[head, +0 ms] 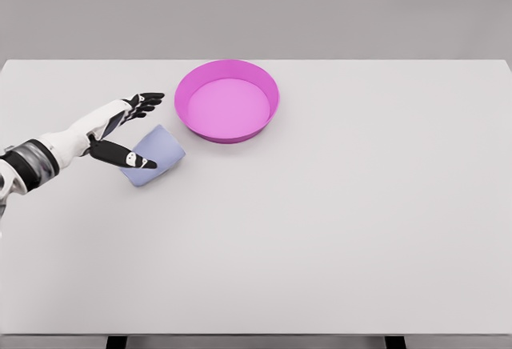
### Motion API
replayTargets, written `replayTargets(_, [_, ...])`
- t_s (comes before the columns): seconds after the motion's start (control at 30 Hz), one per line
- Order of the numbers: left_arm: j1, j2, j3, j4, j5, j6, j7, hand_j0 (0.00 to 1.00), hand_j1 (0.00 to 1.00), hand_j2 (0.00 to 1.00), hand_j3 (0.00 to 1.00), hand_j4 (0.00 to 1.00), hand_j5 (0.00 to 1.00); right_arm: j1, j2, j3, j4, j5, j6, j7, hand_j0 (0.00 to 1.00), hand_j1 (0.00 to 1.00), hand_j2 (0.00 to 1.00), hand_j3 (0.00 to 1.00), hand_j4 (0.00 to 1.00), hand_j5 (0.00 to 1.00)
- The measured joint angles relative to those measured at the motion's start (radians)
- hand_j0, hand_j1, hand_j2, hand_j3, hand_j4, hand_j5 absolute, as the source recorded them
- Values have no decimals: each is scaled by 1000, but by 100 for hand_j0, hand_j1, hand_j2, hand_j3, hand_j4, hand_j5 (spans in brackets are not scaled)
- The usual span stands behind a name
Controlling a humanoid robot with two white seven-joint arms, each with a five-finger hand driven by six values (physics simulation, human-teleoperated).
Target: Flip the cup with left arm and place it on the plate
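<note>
A pale blue cup (157, 152) lies on its side on the white table (320, 221), left of a magenta plate (228, 100) with a raised rim. My left hand (136, 129) reaches in from the left edge, right beside the cup. Its fingers (146, 101) stretch out above the cup and its thumb (124, 156) lies across the cup's near side. The hand is open around the cup and does not grip it. The right arm is out of view.
The table's front edge runs along the bottom of the head view, with two dark legs showing below it. A grey wall stands behind the far edge.
</note>
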State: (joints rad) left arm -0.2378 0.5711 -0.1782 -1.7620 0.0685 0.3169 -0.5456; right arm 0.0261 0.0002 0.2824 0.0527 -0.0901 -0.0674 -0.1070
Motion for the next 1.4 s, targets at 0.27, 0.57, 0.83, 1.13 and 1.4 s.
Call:
replayTargets(0.27, [0,-36,-7,-1,-54,1,0,100,100,100,100,100,100,0,0,0,0,0,0,0,100,100,100,100,100,100])
replayTargets(0.57, [12,-48,-7,-1,-65,1,0,100,100,100,100,100,100,0,0,0,0,0,0,0,100,100,100,100,100,100])
replayTargets(0.83, [9,-48,-6,0,-69,1,-2,100,100,100,100,100,100,0,0,0,0,0,0,0,100,100,100,100,100,100])
replayTargets(1.13, [14,-49,-6,0,-102,14,2,100,100,100,100,100,100,0,0,0,0,0,0,0,100,100,100,100,100,100])
replayTargets(1.4, [6,-67,-6,1,-104,50,4,100,100,100,100,100,100,0,0,0,-1,0,0,0,100,100,100,100,100,100])
